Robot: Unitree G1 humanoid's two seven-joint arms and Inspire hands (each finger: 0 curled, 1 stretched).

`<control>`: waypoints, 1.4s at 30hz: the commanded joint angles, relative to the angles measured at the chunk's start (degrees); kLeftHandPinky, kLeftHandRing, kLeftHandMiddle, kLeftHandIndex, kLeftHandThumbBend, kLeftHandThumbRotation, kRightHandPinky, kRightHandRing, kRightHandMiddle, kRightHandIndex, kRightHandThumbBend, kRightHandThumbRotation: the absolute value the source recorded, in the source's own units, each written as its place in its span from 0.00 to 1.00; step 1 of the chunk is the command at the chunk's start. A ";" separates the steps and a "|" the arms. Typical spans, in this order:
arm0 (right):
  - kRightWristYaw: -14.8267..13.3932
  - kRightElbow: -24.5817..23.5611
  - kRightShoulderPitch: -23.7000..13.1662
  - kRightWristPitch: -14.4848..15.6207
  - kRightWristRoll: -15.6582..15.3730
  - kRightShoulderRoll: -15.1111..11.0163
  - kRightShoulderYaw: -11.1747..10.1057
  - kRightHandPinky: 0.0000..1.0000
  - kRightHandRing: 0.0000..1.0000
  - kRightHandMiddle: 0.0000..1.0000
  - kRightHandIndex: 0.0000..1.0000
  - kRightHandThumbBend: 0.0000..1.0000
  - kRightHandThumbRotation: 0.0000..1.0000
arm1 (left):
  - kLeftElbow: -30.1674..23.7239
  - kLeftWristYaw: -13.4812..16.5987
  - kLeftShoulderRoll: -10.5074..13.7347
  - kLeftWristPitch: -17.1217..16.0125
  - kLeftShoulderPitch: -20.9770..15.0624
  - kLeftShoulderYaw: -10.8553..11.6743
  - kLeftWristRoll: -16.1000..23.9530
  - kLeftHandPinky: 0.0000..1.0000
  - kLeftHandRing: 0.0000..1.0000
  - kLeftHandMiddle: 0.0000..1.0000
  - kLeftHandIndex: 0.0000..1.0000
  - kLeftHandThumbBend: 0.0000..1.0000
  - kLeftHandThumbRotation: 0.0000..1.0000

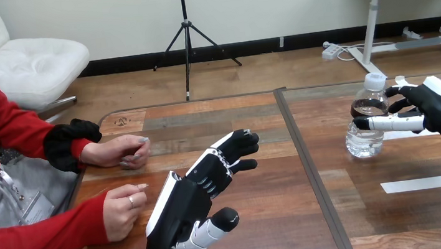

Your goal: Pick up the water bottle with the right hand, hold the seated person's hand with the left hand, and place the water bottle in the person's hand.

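The water bottle (364, 139) is seen upright at 3 o'clock on the table (268, 238), enclosed by the thumb and fingers of the right hand (435, 106). The left hand (181, 213) is raised at 6 o'clock, fingers loosely spread, grasping nothing. The person's hands (121, 210) are rested at 9 o'clock, apart from it.

Clear plastic water bottle (367, 138): white cap, dark brown band round upper body, rest see-through. Left hand (196, 193) & right hand (422, 111): black w/ white shells, fingers blk-and-white. Brown wooden-plank table (268, 235): mixed light/dark boards, visible grain, dark divider strip (304, 155), white tape strips (428, 183).
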 commanded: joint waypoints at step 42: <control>-3.97 0.42 -4.45 -1.00 6.15 2.05 -3.91 0.68 0.78 0.83 0.89 1.00 0.51 | -1.00 -2.06 1.34 -2.53 -1.40 2.29 -2.32 0.79 0.85 0.85 0.86 0.95 0.74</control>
